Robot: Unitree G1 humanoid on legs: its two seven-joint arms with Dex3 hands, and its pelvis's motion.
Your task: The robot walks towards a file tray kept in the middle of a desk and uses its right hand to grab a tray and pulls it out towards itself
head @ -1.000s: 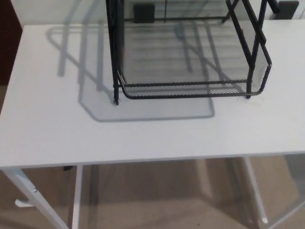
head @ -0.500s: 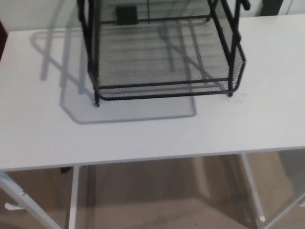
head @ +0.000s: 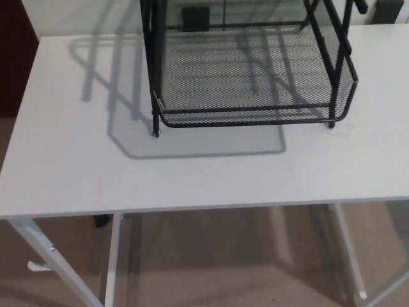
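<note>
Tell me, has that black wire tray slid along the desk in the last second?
No. The file tray and white desk shifted together in the picture, so the camera moved; its front foot sits equally near the desk's front edge.

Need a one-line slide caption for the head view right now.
Black mesh file tray on a white desk, its shadow cast left; neither robot hand in view.

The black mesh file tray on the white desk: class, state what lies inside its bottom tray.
The bottom tray of the file tray holds nothing visible: through its mesh floor only the white desk and shadow show. The upper levels are cut off by the frame.
</note>
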